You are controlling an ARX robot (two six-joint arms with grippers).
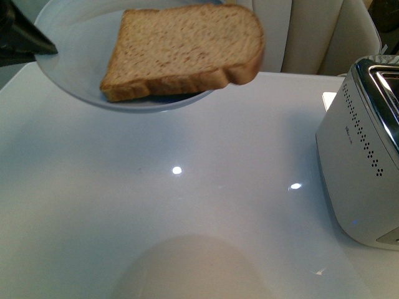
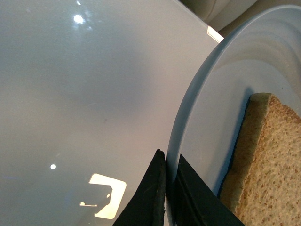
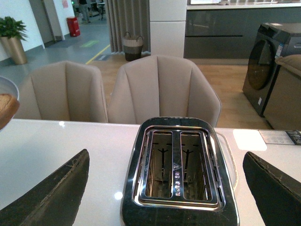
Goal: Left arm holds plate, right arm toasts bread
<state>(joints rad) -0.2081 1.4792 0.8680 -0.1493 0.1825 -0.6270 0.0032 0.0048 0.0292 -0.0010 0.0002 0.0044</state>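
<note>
A pale blue-white plate [image 1: 75, 50] hangs tilted above the table's far left. On it lies the slice of brown bread [image 1: 187, 47], one corner jutting past the rim. My left gripper [image 1: 22, 34] is shut on the plate's left edge. In the left wrist view its fingertips [image 2: 170, 157] pinch the rim [image 2: 197, 94], with the bread [image 2: 268, 160] close beside them. My right gripper [image 3: 165, 155] is open above a silver two-slot toaster [image 3: 178, 207], its fingers [image 3: 56, 193] wide apart on either side. Both slots are empty. The toaster [image 1: 368, 156] stands at the overhead view's right edge.
The glossy white table [image 1: 187, 205] spreads below the plate. Beige chairs [image 3: 162, 89] stand behind its far edge. In the right wrist view the bread [image 3: 7, 108] and plate [image 3: 4, 84] peek in from the side, apart from the toaster.
</note>
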